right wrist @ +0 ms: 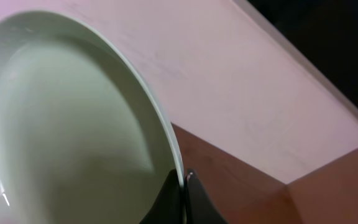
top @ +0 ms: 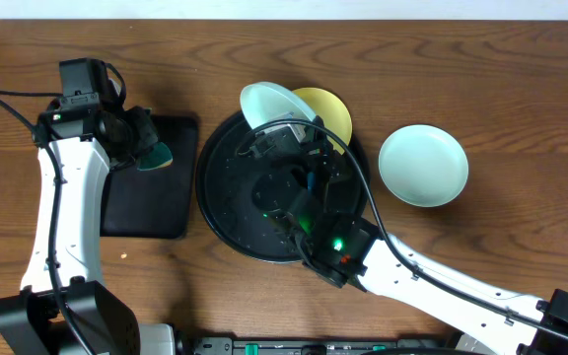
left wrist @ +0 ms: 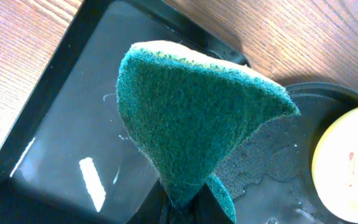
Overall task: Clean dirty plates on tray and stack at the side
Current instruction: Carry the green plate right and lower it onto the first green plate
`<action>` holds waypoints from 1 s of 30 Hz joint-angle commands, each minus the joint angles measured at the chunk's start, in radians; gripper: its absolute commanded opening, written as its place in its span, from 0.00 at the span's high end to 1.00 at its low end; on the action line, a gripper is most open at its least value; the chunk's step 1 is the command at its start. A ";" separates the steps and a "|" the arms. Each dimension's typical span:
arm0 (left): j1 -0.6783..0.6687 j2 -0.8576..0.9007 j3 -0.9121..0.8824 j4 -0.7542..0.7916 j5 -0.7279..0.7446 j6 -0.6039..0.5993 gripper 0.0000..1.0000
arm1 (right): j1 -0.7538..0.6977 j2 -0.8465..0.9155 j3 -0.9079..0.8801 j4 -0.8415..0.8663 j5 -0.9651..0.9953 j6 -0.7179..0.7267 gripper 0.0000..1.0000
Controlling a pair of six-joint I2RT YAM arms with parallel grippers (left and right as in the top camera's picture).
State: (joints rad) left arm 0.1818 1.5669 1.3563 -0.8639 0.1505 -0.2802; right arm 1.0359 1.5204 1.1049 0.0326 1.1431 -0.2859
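Overhead, left gripper: clamped on a green sponge, over the 12 o'clock part of the rectangular tray.
Overhead, right gripper: reaches across the round tray and pinches the rim of the held mint plate, which is tilted up at the tray's 12 o'clock.
Overhead, yellow plate: at the round tray's 1 o'clock, across its rim, partly behind the held mint plate.
Overhead, second mint plate: flat on the table at the round tray's 3 o'clock, apart from it.
Left wrist, sponge: fills the centre, scouring face to the camera, yellow layer along the top edge, gripped at its 6 o'clock tip.
Left wrist, surroundings: the rectangular tray glistens wet below; the yellow plate shows at 4 o'clock with a faint reddish mark.
Right wrist, held mint plate: fills the left, rim clamped between the fingers at 6 o'clock.
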 commanded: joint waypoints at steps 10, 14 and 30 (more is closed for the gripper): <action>0.002 -0.002 0.000 0.000 -0.006 0.017 0.93 | 0.016 -0.015 0.013 -0.271 -0.172 0.214 0.99; 0.002 -0.002 0.000 0.000 -0.006 0.017 0.92 | 0.002 -0.015 0.013 -0.400 -0.404 0.399 0.99; 0.002 -0.002 0.000 0.000 -0.006 0.017 0.93 | -0.594 -0.226 0.013 -0.551 -1.081 0.681 0.99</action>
State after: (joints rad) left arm 0.1818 1.5669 1.3563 -0.8642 0.1509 -0.2802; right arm 0.5701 1.3293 1.1099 -0.4873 0.2321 0.3000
